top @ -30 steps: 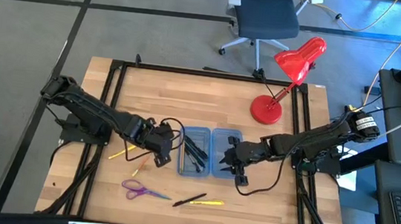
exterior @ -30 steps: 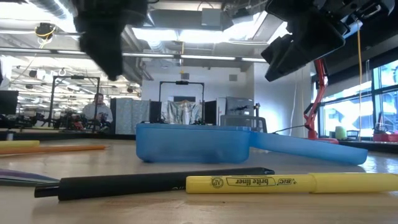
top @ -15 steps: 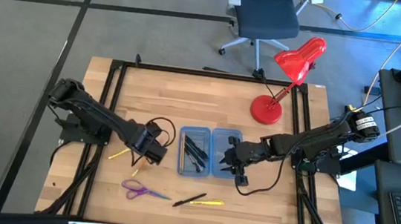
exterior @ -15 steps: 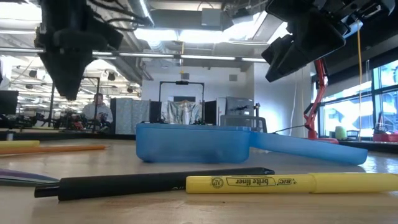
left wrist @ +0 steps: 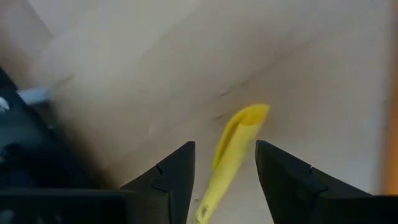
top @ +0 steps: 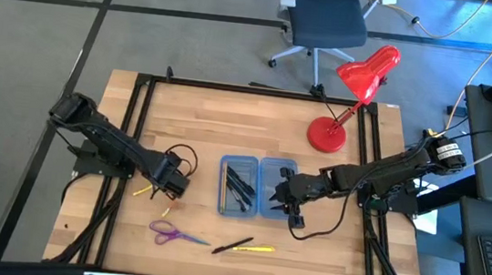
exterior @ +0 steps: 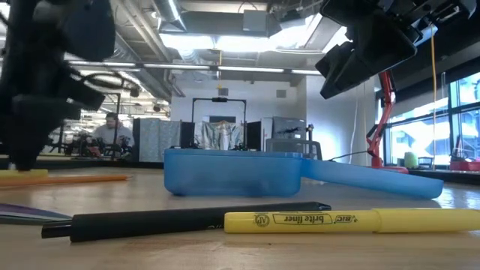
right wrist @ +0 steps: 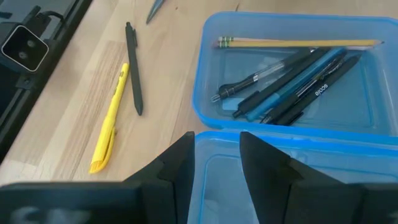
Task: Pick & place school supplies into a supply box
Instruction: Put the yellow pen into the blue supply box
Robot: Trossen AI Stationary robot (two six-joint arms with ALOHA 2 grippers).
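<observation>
Wood-topped desk [top: 229, 127] in a black frame, grey floor around it; an office chair [top: 327, 22] behind and a red desk lamp [top: 351, 98] at the back right of the top.

Supply box [top: 257, 186], translucent blue, lies open mid-desk with both halves flat. Its left half holds a wood-coloured pencil [right wrist: 298, 43] and several dark and blue pens [right wrist: 292, 84]. The right half is empty.

Left claw [top: 175, 179] is down at the desk, left of the box and apart from it. Wrist view: fingers parted, one on each side of a yellow pen [left wrist: 231, 155], no contact visible, so nothing grasped. An orange pen [top: 168, 208] lies just in front of this claw.

Right claw [top: 282, 196] hangs over the right half of the box, fingers [right wrist: 177, 168] slightly apart and empty.

Near the front edge: purple-handled scissors [top: 168, 233] at left, then a black pen [top: 232, 245] and a yellow highlighter [top: 255, 247] side by side, close together.

Low view: a person sits far back in the room.
</observation>
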